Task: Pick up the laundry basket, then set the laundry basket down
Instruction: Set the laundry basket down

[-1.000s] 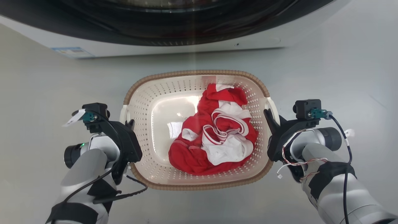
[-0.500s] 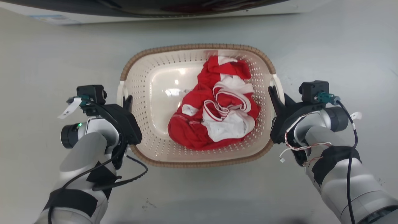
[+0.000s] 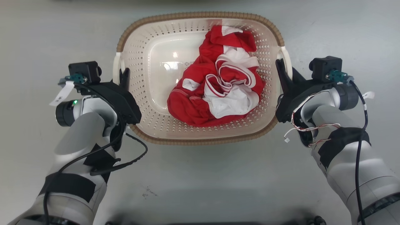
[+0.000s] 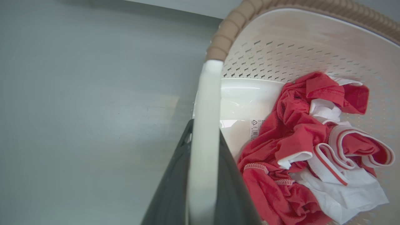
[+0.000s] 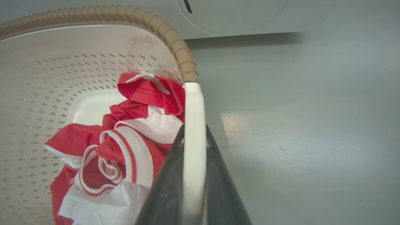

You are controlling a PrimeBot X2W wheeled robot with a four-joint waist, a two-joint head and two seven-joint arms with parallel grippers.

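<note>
The laundry basket (image 3: 140,62) is cream, hole-dotted and brown-rimmed; the cloth (image 3: 187,106) red with white bands; the floor (image 3: 200,175) grey.

A smooth pale grey floor (image 3: 200,181), faintly scuffed and glossy under soft light, runs up to a white appliance front (image 5: 237,18).

Open floor (image 3: 200,175) around laundry basket (image 3: 141,103)

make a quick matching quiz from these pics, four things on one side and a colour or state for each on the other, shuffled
1 laundry basket rim
2 garment
3 left tool
4 floor

a grey
b red and white
c brown, woven look
d clamped on a white side handle

Pairs: 1-c, 2-b, 3-d, 4-a
</note>
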